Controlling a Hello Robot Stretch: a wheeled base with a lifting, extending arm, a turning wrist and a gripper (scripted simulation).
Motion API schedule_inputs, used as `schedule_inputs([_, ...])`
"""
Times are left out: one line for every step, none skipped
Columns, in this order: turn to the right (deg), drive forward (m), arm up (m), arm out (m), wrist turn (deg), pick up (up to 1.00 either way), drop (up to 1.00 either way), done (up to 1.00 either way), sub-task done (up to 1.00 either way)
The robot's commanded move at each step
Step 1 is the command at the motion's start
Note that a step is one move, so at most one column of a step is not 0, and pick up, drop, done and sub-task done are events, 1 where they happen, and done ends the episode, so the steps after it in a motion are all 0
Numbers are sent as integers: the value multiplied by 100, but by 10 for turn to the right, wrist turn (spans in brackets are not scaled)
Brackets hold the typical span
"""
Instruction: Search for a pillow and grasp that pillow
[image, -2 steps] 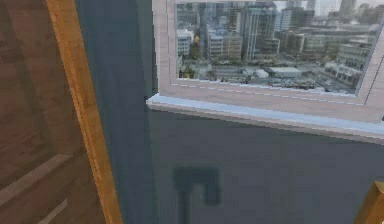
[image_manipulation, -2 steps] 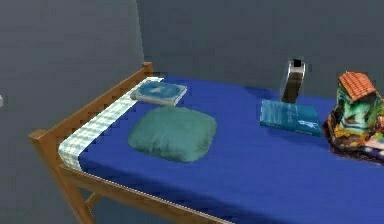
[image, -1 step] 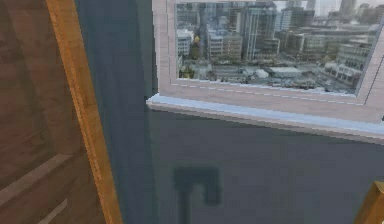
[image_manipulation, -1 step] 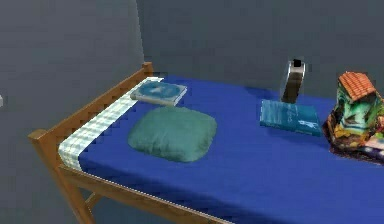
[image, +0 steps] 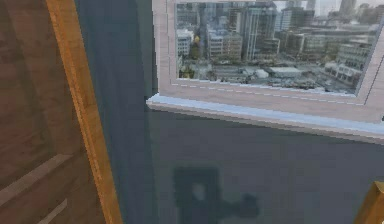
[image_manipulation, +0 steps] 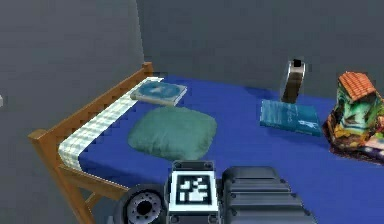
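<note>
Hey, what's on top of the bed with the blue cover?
On the bed: a green pillow, a book near the wooden end, a blue book, a dark upright object and a colourful figure. Anything under the pillow is hidden.

Window (image: 270, 45) onto city towers, wooden door (image: 40, 120) beside it, blue bed (image_manipulation: 235, 108) bearing a teal book (image_manipulation: 291, 115), colourful statue (image_manipulation: 355, 112)
</note>
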Motion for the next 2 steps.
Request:
schedule_inputs([0,0,0,28,0,0,0,0,0])
schedule_inputs([0,0,0,0,450,0,0,0,0])
